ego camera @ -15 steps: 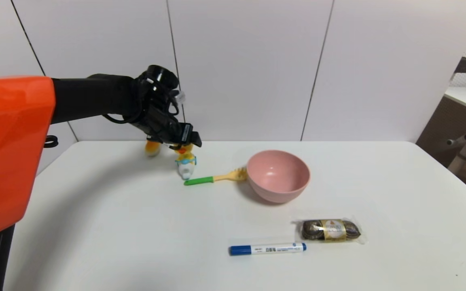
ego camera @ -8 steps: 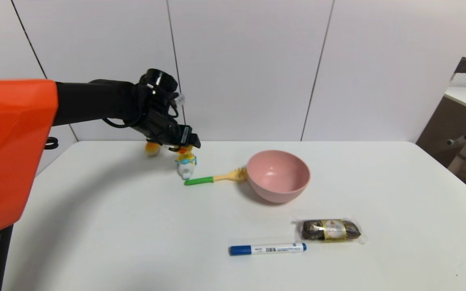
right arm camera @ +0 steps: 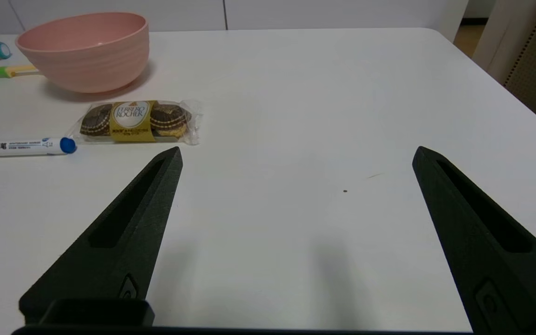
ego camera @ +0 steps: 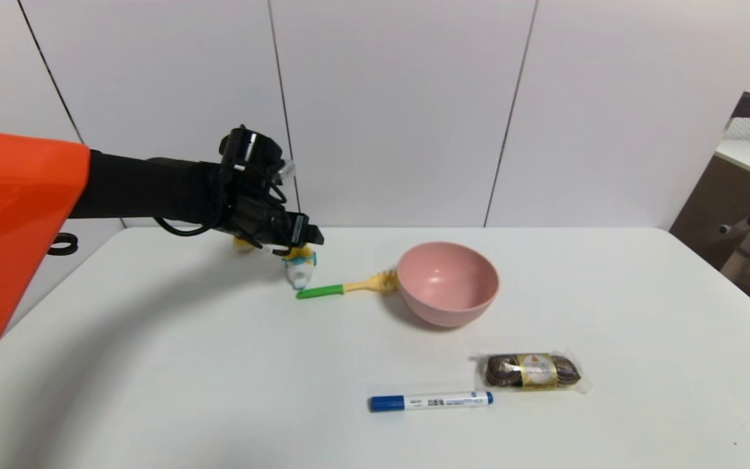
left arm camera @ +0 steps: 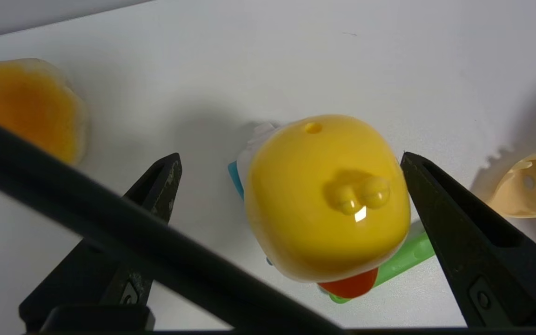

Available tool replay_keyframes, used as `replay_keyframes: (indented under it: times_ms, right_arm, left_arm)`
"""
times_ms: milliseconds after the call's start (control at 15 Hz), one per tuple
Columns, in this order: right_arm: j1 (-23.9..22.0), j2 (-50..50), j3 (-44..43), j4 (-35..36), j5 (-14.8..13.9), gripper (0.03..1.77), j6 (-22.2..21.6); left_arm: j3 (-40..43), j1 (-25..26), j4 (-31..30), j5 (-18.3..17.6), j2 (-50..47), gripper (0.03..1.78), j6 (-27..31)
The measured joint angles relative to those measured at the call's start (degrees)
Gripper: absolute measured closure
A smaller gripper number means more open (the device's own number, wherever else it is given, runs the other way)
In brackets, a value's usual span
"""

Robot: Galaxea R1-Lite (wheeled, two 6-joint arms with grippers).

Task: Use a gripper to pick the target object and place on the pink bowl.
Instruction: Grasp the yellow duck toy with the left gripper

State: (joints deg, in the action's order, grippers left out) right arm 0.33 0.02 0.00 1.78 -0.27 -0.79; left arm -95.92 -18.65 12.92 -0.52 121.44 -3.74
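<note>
Taking the pink bowl (ego camera: 448, 281) as the landmark, two things lie on the robot's side of it: a blue-capped marker (ego camera: 430, 400) and a wrapped pack of chocolates (ego camera: 532, 370), neither part of the job. The right gripper (right arm camera: 294, 156) hangs low over bare table (ego camera: 186, 365) nearer the robot than the bowl, off toward the chocolates' side, its fingers spread wide and holding nothing; that arm looks parked.

To the bowl's left, a green-handled fork (ego camera: 346, 286) lies with its tines almost touching the bowl's wall. Just beyond the fork's handle, farther left of the bowl, stands the duck toy (ego camera: 299, 268), upright on the table. The left gripper (ego camera: 291, 242) is directly over it. In the left wrist view the duck (left arm camera: 326, 197) sits between the two black fingers (left arm camera: 449, 228): one is close beside the yellow head, the other well apart from it, so the pincer is wide and off-centre and grips nothing yet. Farthest from the bowl, behind the gripper, lies an orange-and-white lump (left arm camera: 23, 104).

The step in hand appears to be the approach for the grasp. The next move likely calls for lowering a little and closing evenly on the rounded, glossy head or body, which may slip or tip if pinched high, then lifting clear of the fork and carrying right to the bowl.
</note>
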Motion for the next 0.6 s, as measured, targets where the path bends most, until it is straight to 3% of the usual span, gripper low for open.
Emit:
replay_keyframes:
  times_ms: [600]
  right_arm:
    - [0.0, 0.0, 0.0, 0.0, 0.0, 0.09, 0.0]
  left_arm:
    - [24.2, -0.7, -28.8, 0.0, -6.1, 0.12, 0.0]
